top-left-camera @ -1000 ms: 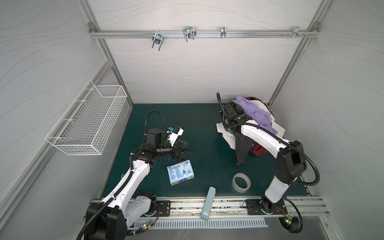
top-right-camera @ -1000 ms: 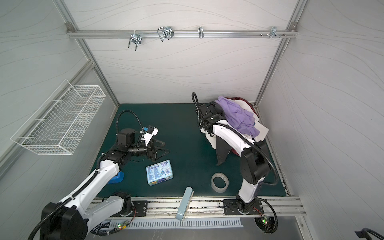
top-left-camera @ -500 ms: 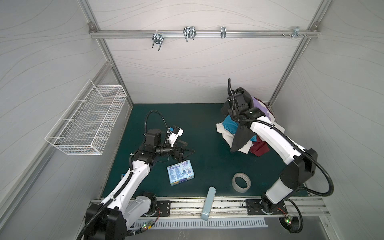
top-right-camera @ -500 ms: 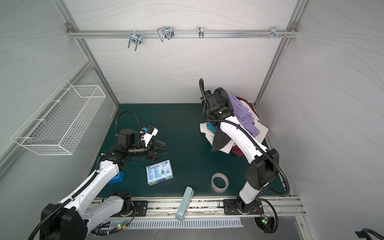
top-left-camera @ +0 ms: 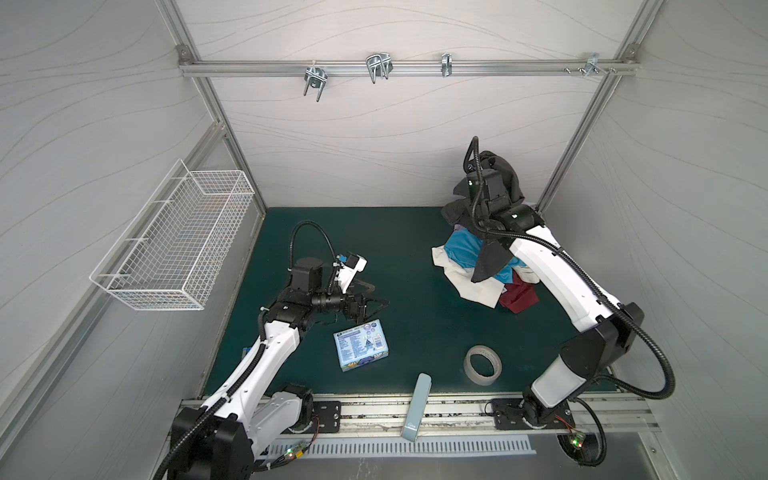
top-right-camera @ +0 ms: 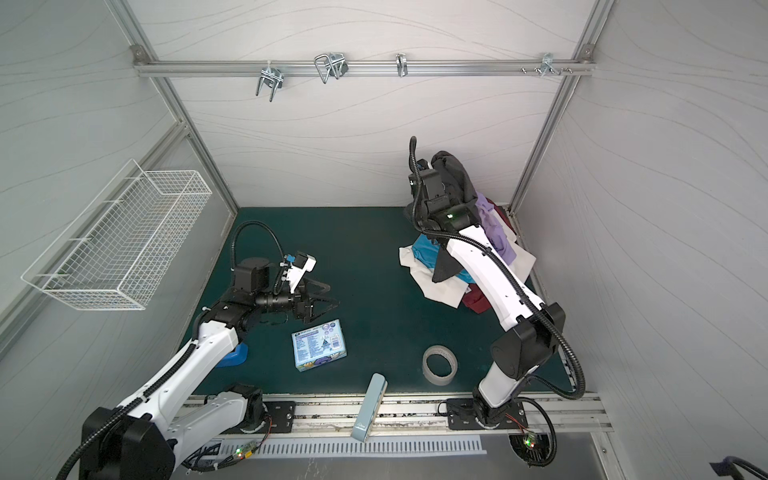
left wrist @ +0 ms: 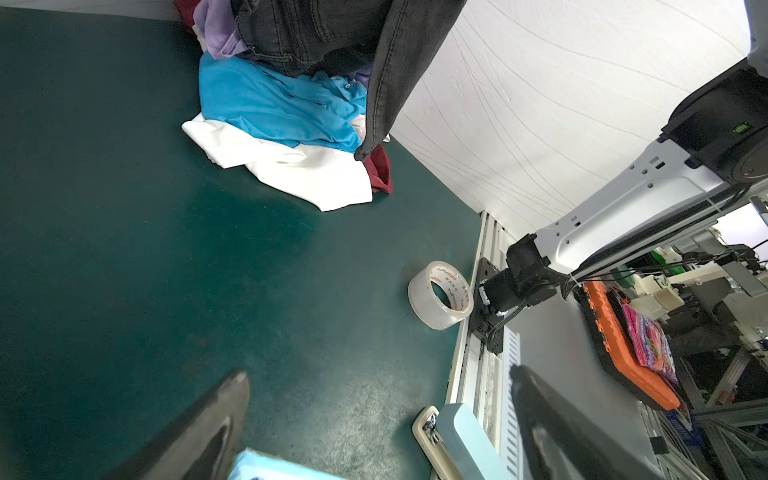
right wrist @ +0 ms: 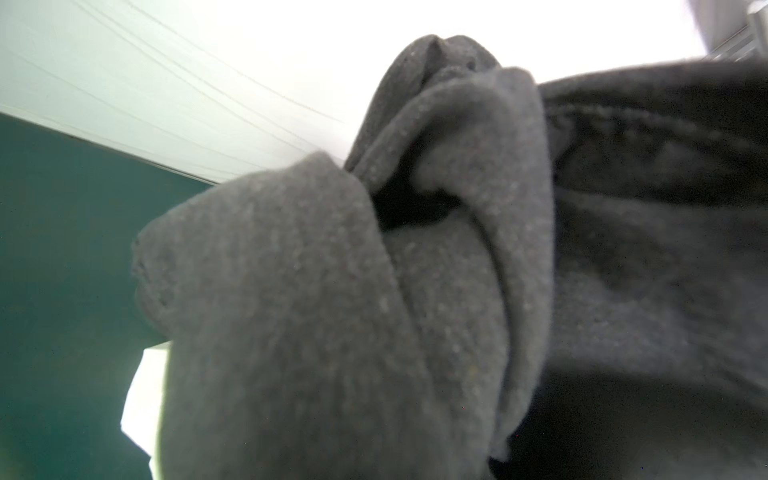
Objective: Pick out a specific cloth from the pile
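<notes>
**Top views**
- Right gripper [top-left-camera: 487, 161]: clamped on the charcoal-grey cloth [top-left-camera: 507, 176]. It is holding the cloth high against the back wall, evidently to draw it clear of the heap.
- A dark tail of the cloth is hanging down across the pile [top-left-camera: 478, 286], so the two are not yet fully parted.
- The pile: lying in the far right corner of the green mat [top-left-camera: 332, 249]. It is made up of a blue garment [top-left-camera: 461, 249], a white cloth, a maroon piece and the lilac garment [top-right-camera: 492, 224].
- Left gripper [top-left-camera: 376, 296]: jaws apart, holding nothing. It is hovering low just beside the printed box [top-left-camera: 360, 350] and well apart from the pile, which I'd judge is to leave the other arm room.
- Tape roll [top-left-camera: 482, 365] and wire basket [top-left-camera: 174, 241]: sitting untouched.

**Left wrist view**
- The cloth [left wrist: 395, 62] is draping downward, its lowest corner reaching the blue garment [left wrist: 282, 104].
- The fingers [left wrist: 208, 428] are spread wide over bare mat.
- The tape roll [left wrist: 440, 295] is standing near the rail.

**Right wrist view**
- The cloth [right wrist: 332, 311] is filling the frame in bunched folds and hiding the jaws.
- A darker stitched fabric at the side may be the same garment or a second one; I cannot tell which.
</notes>
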### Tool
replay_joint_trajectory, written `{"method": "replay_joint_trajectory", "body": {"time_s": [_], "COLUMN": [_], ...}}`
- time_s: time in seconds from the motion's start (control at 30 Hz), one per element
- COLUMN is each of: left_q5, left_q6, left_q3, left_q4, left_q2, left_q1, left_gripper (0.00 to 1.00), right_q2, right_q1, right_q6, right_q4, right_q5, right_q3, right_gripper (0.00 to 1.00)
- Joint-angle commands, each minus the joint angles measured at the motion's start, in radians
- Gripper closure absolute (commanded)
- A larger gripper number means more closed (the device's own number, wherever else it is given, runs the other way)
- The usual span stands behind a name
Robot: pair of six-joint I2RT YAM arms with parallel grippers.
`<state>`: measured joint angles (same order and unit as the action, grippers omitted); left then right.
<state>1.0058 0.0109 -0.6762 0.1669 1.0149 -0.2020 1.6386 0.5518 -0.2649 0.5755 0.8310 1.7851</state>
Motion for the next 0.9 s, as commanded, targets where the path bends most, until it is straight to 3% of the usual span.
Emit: {"method": "replay_joint_trajectory", "body": {"time_s": [0.0, 0.63, 0.87], "left_q5": [0.002, 0.001, -0.005], "left_q6": [-0.011, -0.008, -0.005], "left_q3": [-0.001, 0.001, 0.0], "left_q4": [-0.027, -0.028, -0.027], "left_q2": [-0.017, -0.022, -0.022], "left_q1": [-0.004, -0.005, -0.004], "left_gripper": [0.01, 0.01, 0.01], "right_q2": [-0.07, -0.164, -0.175], "right_q1": [0.003, 0.013, 0.016], "right_q6": [-0.067, -0.163, -0.137], "right_q4": [-0.177, -0.367, -0.373], "right_q5": [0.064, 0.083, 0.048], "right_q3": [0.071, 0.128, 0.166], "right_gripper": [1.0, 1.0, 1.0]}}
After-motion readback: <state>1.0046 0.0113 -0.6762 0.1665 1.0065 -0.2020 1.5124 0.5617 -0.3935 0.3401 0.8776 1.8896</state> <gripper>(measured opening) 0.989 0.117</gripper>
